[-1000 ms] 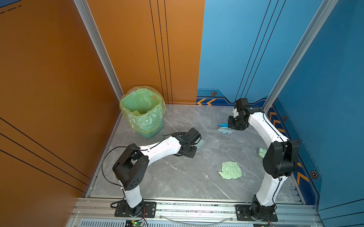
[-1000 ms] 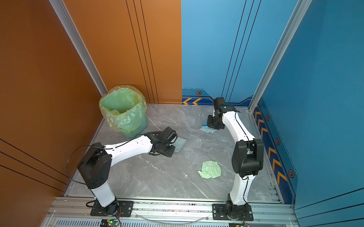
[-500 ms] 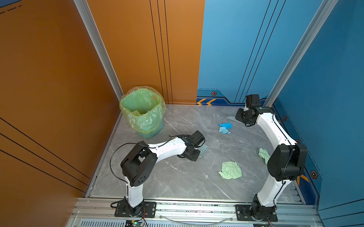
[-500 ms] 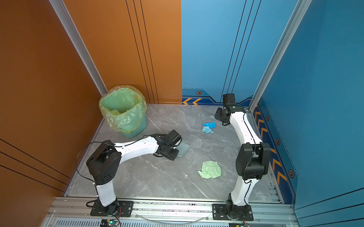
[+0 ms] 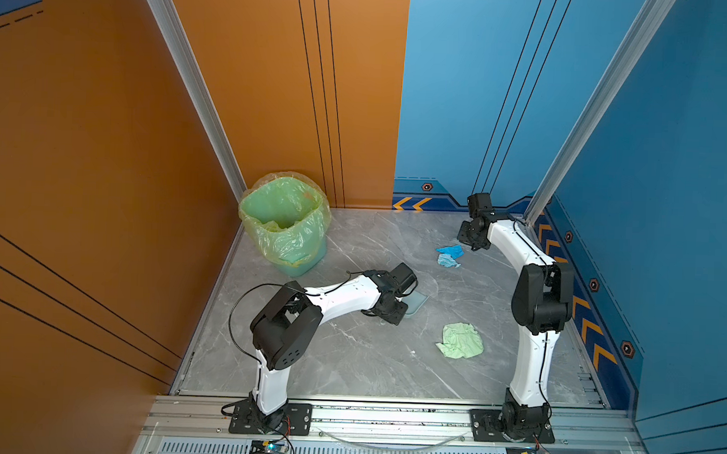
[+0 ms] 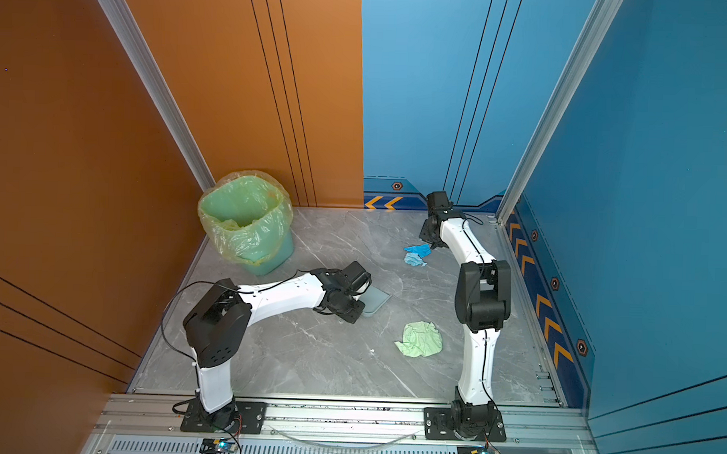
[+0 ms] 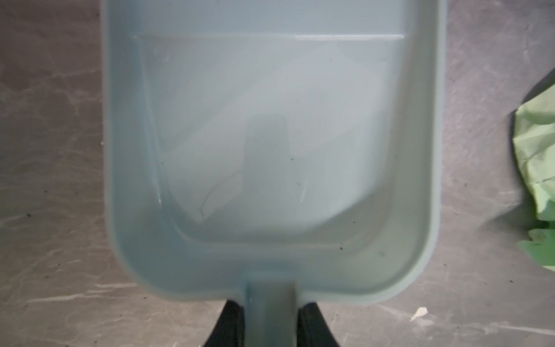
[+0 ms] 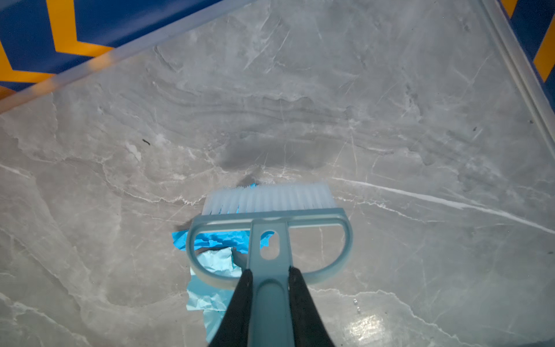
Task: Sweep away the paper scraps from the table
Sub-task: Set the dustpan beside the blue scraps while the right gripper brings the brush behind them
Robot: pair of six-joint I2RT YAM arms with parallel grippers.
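Table [image 5: 349, 360]: flat grey marble-pattern surface with white veins and silver aluminium rails, filling the lower centre of both top views. A crumpled bright blue paper scrap [image 5: 450, 250] and a crumpled light blue paper scrap [image 5: 447, 262] touch each other right of centre, near the far edge. A larger crumpled pale green paper scrap [image 5: 461, 341] lies well apart from them, lower right of centre.

Left gripper [image 7: 270, 318]: black fingers pressed onto the handle of the pale blue-grey plastic dustpan [image 7: 270, 135]. The dustpan sits low over the table at centre frame. The pale green paper scrap is near it, not touching.

Right gripper [image 8: 271, 296]: fingers clamped on the handle of the light blue plastic hand brush [image 8: 270, 210] with white bristles. The brush head is over the bright blue paper scrap; bristle contact cannot be determined.

Green bin lined with a yellow-green translucent bag [image 5: 285, 221]: upright at the table's upper left corner.
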